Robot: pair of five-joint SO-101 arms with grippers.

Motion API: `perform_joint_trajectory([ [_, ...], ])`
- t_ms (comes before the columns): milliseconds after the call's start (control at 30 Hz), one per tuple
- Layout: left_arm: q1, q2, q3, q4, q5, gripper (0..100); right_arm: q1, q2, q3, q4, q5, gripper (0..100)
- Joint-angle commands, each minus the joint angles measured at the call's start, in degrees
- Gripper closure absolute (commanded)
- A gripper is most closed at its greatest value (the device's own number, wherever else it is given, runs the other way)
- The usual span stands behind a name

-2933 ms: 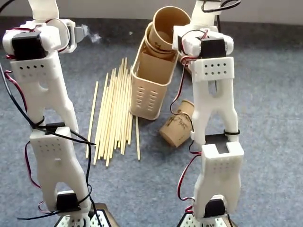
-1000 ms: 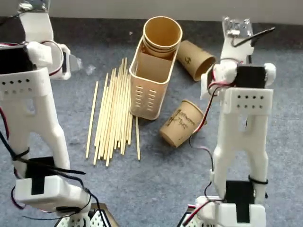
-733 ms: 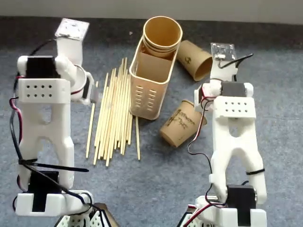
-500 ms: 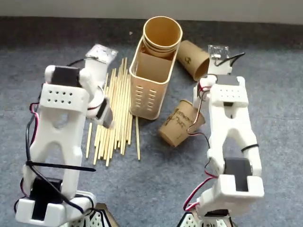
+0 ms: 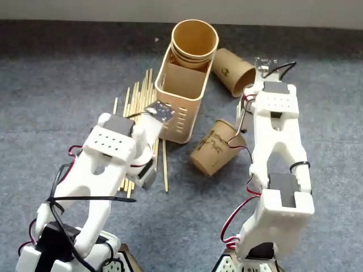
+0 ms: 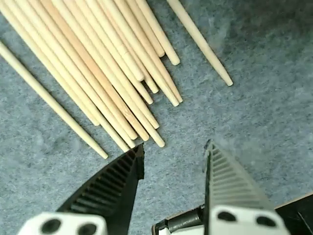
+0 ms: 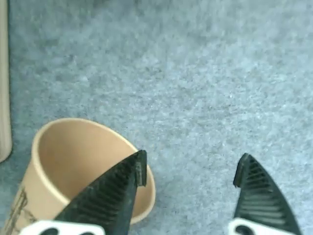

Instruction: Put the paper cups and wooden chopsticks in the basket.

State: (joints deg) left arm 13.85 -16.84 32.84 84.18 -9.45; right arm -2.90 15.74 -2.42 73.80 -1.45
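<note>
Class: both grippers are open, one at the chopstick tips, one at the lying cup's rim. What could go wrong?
The left gripper sits just past the tips of the chopsticks; closing may catch only carpet or scatter the loose pile. The right gripper has one finger at the rim of the paper cup, lying on its side; a nudge could roll it away.

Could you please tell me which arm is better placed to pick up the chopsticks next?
Left, probably. The left gripper hangs open just past the tips of the chopsticks, while the right gripper is open by the rim of a cup, across the basket from them.
</note>
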Motion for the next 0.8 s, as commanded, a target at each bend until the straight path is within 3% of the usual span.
perform_joint_trajectory([
  [0,2.9,-2.0,1.6,-3.0,-0.3,78,-3.2,-1.7,-4.3,5.4,-0.4,71.3],
  [200,4.1,-1.8,2.2,-6.5,-0.3,78,-8.0,-10.4,-10.7,16.9,-0.4,71.3],
  [433,4.6,-1.8,2.2,-7.4,-0.4,78,-18.7,-19.6,-9.0,25.7,-0.3,71.3],
  [533,4.4,-1.8,2.3,-7.0,-0.4,78,-15.1,-20.9,-7.3,24.8,0.0,71.3],
  [667,4.6,-2.1,4.8,-7.4,-0.4,78,-6.5,-20.9,-2.1,14.5,-0.4,71.3],
  [767,4.7,-1.9,5.6,-7.4,-0.4,78,-5.3,-21.0,2.8,6.3,-0.6,71.3],
])
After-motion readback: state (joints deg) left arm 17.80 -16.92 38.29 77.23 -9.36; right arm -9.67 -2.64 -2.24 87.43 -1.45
